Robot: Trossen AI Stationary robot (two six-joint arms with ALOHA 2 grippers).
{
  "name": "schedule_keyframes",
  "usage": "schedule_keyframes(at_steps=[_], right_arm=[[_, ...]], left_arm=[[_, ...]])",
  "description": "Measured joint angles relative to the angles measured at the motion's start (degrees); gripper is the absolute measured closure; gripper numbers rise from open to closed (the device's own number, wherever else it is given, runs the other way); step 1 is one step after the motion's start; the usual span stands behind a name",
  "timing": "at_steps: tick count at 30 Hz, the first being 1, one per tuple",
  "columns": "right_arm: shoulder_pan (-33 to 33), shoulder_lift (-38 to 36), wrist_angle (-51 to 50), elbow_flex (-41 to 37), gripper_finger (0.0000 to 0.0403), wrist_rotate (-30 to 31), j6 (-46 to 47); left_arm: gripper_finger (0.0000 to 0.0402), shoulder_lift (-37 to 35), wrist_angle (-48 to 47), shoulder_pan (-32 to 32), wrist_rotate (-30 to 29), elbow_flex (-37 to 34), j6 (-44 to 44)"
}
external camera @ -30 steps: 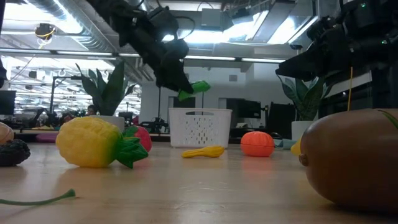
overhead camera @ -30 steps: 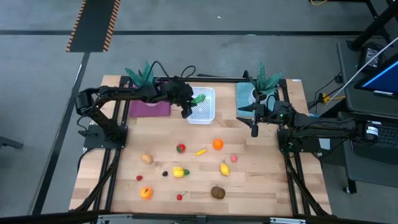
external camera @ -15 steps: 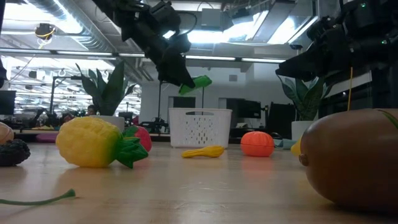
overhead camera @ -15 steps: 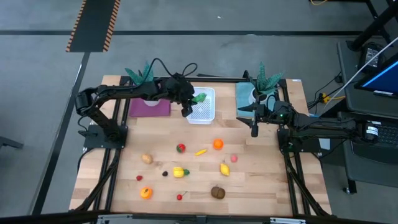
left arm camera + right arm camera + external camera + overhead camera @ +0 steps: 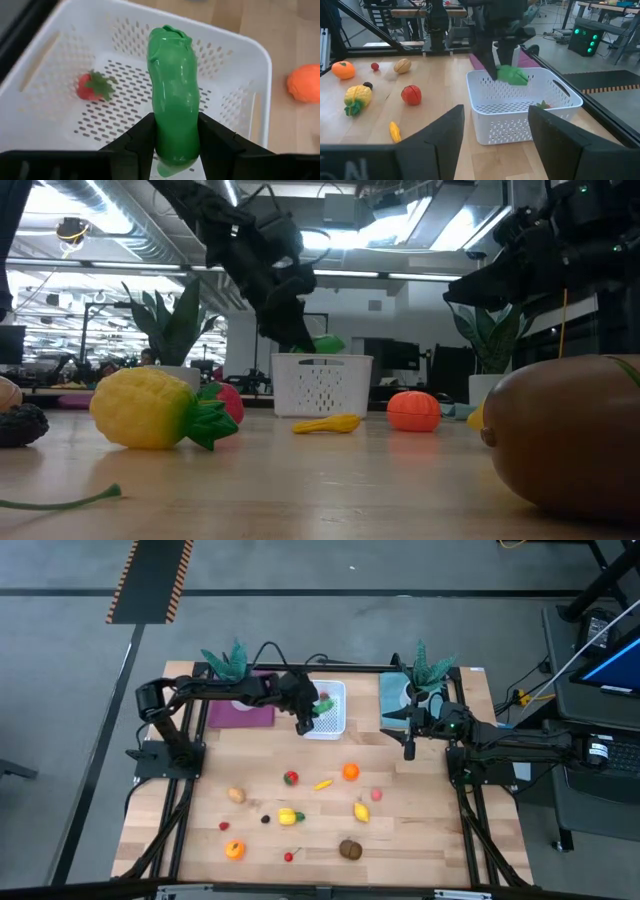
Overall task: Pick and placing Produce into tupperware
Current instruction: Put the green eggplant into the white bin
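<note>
My left gripper (image 5: 305, 715) is shut on a green cucumber (image 5: 174, 100) over the white tupperware (image 5: 330, 722), which stands at the table's far middle. In the low view the cucumber (image 5: 326, 344) sits just at the tub's rim (image 5: 322, 360). One red strawberry (image 5: 94, 86) lies on the tub's perforated floor. Other produce lies loose on the wood: an orange (image 5: 350, 772), a yellow banana (image 5: 322, 783), a lemon (image 5: 360, 810), a kiwi (image 5: 350, 849). My right gripper (image 5: 408, 747) waits open at the right, nothing between its fingers. My left gripper pinches the cucumber's near end (image 5: 175, 145) between its two fingers (image 5: 142, 137), one on each side. The fingers slant down from the table's left side and lie along the cucumber. The cucumber sticks out past the fingertips, clear of the tub's floor.
Two teal spiky plants in pots (image 5: 228, 662) (image 5: 428, 668) stand at the far edge. A purple mat (image 5: 240, 712) lies left of the tub, a teal mat (image 5: 395, 695) right of it. A potato (image 5: 236, 795) and a second orange (image 5: 234, 850) lie at the near left.
My left gripper has gone down toward the tupperware with the cucumber, reaching slightly farther over it. The cucumber has sunk from well above the tub to the level of its rim. The hold has stayed shut.
</note>
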Motion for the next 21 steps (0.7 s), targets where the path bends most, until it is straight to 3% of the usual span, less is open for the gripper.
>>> schedule_keyframes(at_steps=[5,13,21], right_arm=[[0.0,1.2,-0.1,0.0,0.0180,0.0,-0.2],[0.0,3.8,0.7,0.0,0.0180,0.0,-0.2],[0.0,4.9,1.6,0.0,0.0180,0.0,-0.4]], left_arm=[[0.0269,0.8,0.0,-0.2,3.4,0.0,0.0],[0.0280,0.8,0.1,-0.1,3.4,0.0,0.0],[0.0262,1.4,0.5,-0.6,3.4,0.0,0.0]])
